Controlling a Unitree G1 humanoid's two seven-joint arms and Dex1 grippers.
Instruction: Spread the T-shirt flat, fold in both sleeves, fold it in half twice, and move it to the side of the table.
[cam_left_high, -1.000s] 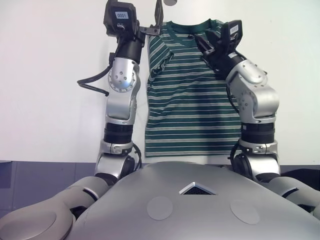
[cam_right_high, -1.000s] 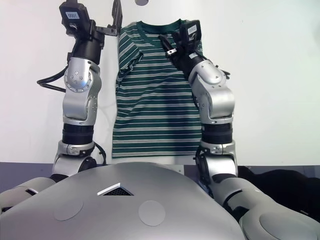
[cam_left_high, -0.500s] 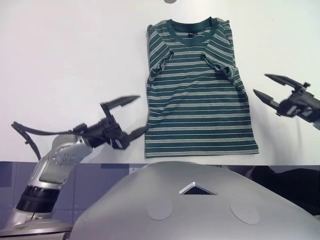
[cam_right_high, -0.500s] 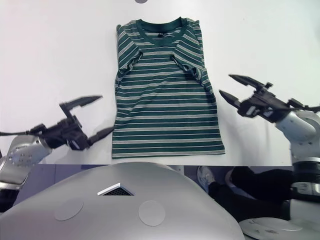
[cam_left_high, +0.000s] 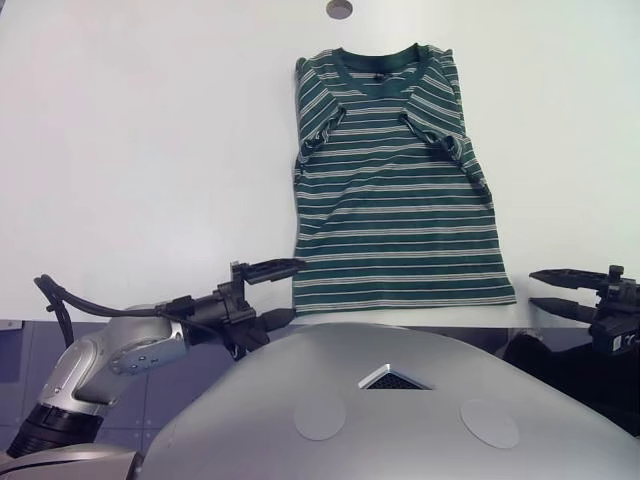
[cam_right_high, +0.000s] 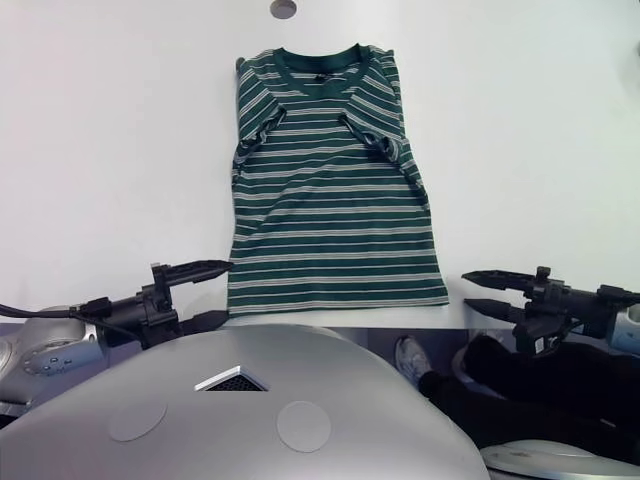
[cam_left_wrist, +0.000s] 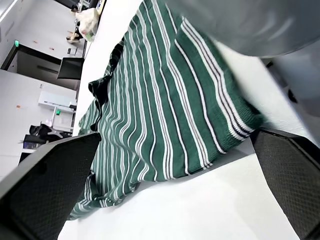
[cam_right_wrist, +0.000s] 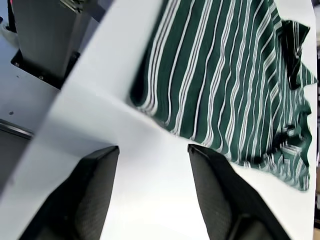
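Green striped T-shirt (cam_left_high: 390, 190) on the white table (cam_left_high: 150, 150), seen from the head camera. The shirt lies flat at mid-width of the tabletop, collar toward the far edge and hem along the near edge, with both sleeves folded in over the chest.

Left gripper (cam_left_high: 296, 288): held low at the near edge, just beside the hem's left corner, pointing across toward the shirt. Its two fingers (cam_left_wrist: 50, 185) stand wide apart and hold nothing. In the left wrist view the hem corner lies ahead, between them, with the cloth reaching right up to the fingertips.

Right gripper (cam_right_high: 466, 289): at the near edge on the other side, near the hem's right corner but apart from it, with a strip of bare table between. Its fingers (cam_right_wrist: 85, 195) are likewise spread and empty.

A small round grey hole (cam_left_high: 339, 9) sits at the far edge of the tabletop, beyond the collar.

Compared with a second ago, both grippers have left the shoulders of the shirt. Half a second ago they were swinging outward over the table's sides. They have since dropped back to the near edge and drawn in toward the hem corners. The shirt keeps its place and its folded sleeves.
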